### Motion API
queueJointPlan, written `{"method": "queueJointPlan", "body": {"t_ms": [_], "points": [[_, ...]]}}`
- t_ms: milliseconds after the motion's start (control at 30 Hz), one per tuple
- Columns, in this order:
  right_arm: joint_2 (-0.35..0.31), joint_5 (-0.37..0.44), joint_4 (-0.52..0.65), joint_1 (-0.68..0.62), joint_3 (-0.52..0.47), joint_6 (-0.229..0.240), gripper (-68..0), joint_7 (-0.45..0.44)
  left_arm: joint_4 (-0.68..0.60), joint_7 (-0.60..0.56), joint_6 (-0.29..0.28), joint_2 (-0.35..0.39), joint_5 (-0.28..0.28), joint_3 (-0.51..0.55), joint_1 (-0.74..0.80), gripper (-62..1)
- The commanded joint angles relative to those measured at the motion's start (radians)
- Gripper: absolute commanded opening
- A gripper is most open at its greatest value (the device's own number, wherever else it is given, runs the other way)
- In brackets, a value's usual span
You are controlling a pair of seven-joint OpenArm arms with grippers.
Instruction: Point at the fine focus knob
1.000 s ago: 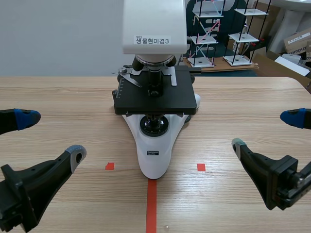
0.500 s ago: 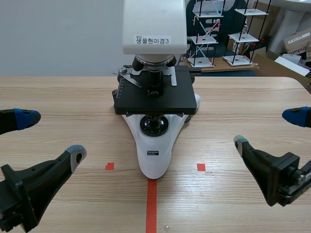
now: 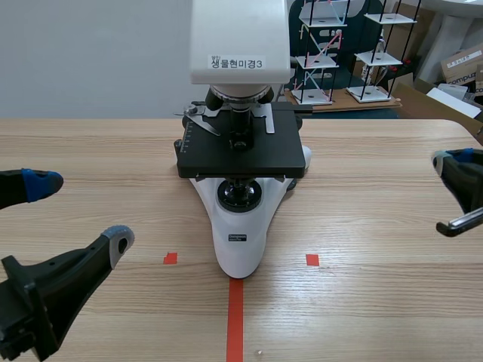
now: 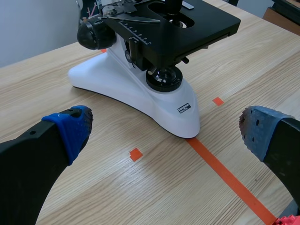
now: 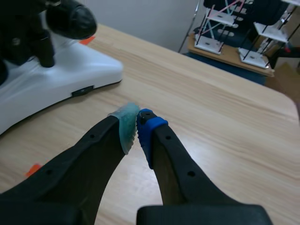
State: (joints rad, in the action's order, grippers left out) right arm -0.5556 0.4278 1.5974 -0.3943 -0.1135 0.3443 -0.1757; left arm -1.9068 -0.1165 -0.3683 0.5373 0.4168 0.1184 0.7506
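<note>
Clenched to a single point, my right hand hangs above the surface beside the microscope, the black fine focus knob ahead on its flank, where I judge a straight, shut-tipped approach best; my left hand rests released.

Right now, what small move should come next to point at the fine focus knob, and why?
Probably ease the right claw forward toward the black focus knob on the microscope's side. It is shut, fit for pointing, but the knob sits well ahead with bare table between.
</note>
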Motion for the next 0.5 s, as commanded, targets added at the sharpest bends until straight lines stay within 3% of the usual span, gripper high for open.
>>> {"method": "queueJointPlan", "body": {"t_ms": [0, 167, 467], "points": [[-0.023, 0.006, -0.018, 0.056, -0.01, -0.003, -64.3, -0.023, -0.016, -0.014, -0.001, -0.002, 0.01, 0.003, 0.0, 1.4], [-0.024, -0.016, -0.148, 0.202, 0.018, -0.003, -66.3, -0.067, -0.016, -0.014, -0.001, -0.002, 0.01, 0.003, 0.0, 1.4], [-0.037, -0.032, -0.365, 0.435, 0.198, -0.002, -66.3, -0.128, -0.016, -0.014, -0.001, -0.002, 0.01, 0.003, 0.0, 1.4]]}}
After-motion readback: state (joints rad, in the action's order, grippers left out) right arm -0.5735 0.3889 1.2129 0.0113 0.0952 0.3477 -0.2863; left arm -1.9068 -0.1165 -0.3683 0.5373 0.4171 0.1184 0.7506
